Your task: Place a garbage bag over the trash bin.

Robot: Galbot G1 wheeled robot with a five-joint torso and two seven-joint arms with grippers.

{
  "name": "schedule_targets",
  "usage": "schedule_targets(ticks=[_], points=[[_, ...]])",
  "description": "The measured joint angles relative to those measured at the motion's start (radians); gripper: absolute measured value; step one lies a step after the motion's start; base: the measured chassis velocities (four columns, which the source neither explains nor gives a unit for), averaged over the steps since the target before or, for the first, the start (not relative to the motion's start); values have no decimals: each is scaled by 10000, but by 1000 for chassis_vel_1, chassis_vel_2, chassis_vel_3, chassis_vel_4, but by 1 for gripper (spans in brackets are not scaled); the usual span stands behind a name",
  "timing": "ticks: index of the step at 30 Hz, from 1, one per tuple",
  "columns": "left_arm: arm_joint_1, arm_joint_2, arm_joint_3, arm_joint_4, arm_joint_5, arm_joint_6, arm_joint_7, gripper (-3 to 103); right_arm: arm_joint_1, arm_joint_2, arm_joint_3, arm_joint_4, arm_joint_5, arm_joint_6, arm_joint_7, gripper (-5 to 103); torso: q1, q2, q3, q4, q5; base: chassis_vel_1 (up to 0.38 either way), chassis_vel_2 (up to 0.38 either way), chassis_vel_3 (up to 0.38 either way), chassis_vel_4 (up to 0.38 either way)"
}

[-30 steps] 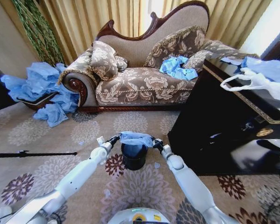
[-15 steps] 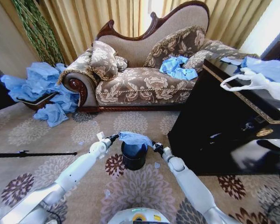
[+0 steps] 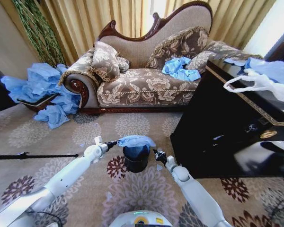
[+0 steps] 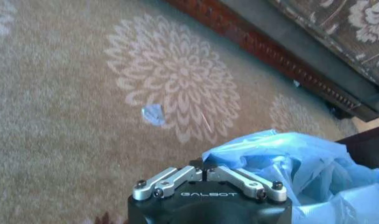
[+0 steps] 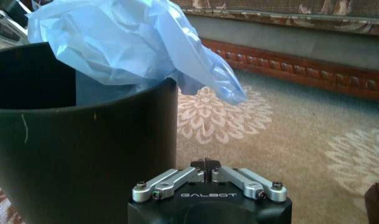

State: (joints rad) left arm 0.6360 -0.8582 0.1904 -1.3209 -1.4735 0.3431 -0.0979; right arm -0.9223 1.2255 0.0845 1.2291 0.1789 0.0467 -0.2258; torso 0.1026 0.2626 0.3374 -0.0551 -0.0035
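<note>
The small black trash bin [image 3: 136, 160] stands on the patterned carpet between my two arms. The light blue garbage bag [image 3: 135, 140] lies crumpled over the bin's mouth, part of it hanging inside. My left gripper [image 3: 111, 143] is to the left of the bin's rim, level with it, and is shut on the bag's edge [image 4: 239, 151]. My right gripper [image 3: 158, 155] sits low beside the bin's right wall, shut and holding nothing. In the right wrist view the bin [image 5: 83, 140] fills the near side, and the bag [image 5: 133, 42] drapes over its rim.
A carved sofa [image 3: 146, 71] with blue bags on its seat stands behind. Heaps of blue bags [image 3: 42, 90] lie at the left. A black cabinet [image 3: 227, 127] stands close on the right and carries a white bag [image 3: 255, 82]. A black rod [image 3: 33, 155] lies on the carpet.
My right gripper has let go of the bag and dropped back beside the bin. The left gripper has drawn slightly left, still holding the bag, which now sags over the bin.
</note>
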Motion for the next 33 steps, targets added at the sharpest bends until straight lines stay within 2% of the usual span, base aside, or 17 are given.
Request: schedule_targets(ticks=[6,9,11,12,14,15,16,20,22,25,26,28,29,32,33], points=[[-148,-165,-87,-47,-125,-57,-124,0,-211,-110,227,444,123,57,311,-3,0,-1,0,-2,4,0,0,0,0],[-173,-132,-248,-368,-240,-113,-251,0,-417,-543,606,1471,965,-510,669,12,0,0,0,-2,1,0,0,0,0],[-173,-118,-264,-409,-253,-119,-262,0,-417,-626,711,1608,1127,-641,705,12,0,0,0,-2,2,0,0,0,0],[-172,-109,-276,-437,-260,-124,-263,0,-411,-677,766,1683,1245,-722,742,18,0,0,0,0,0,0,0,0,0],[-138,-71,-302,-529,-269,-157,-263,0,-258,-901,800,1976,2257,-1300,924,28,0,0,0,-5,0,0,0,0,0],[-121,-60,-312,-550,-269,-166,-258,0,-143,-945,726,2035,2745,-1560,982,28,0,0,0,-3,-1,0,0,0,0],[-121,-60,-312,-550,-269,-166,-258,0,-143,-945,726,2035,2745,-1560,982,28,0,0,0,-3,-1,0,0,0,0],[-106,-46,-316,-588,-269,-192,-238,0,573,-906,228,1792,4231,-2373,1184,51,0,0,0,3,-1,0,0,0,0],[-113,-42,-316,-601,-272,-195,-228,0,702,-905,111,1714,4450,-2496,1200,51,1,-1,1,1,1,0,0,0,0],[-154,-39,-311,-654,-281,-207,-182,0,1330,-945,-455,1474,5417,-3095,1226,67,1,0,1,0,0,0,0,0,0],[-154,-39,-311,-654,-281,-207,-182,0,1330,-945,-455,1474,5417,-3095,1226,67,1,0,1,0,0,0,0,0,0],[-176,-40,-299,-662,-282,-222,-130,0,1652,-998,-718,1452,5850,-3441,1234,78,1,0,1,1,0,0,0,0,0],[-176,-40,-299,-662,-282,-222,-130,0,1652,-998,-718,1452,5850,-3441,1234,78,1,0,1,1,0,0,0,0,0],[-186,-54,-291,-640,-259,-295,-28,0,1844,-1067,-779,1536,6063,-3656,1297,94,1,-1,1,-2,0,0,0,0,0],[-186,-59,-287,-614,-250,-320,0,0,1908,-1128,-809,1580,6203,-3762,1298,94,1,0,1,-4,0,0,0,0,0]])
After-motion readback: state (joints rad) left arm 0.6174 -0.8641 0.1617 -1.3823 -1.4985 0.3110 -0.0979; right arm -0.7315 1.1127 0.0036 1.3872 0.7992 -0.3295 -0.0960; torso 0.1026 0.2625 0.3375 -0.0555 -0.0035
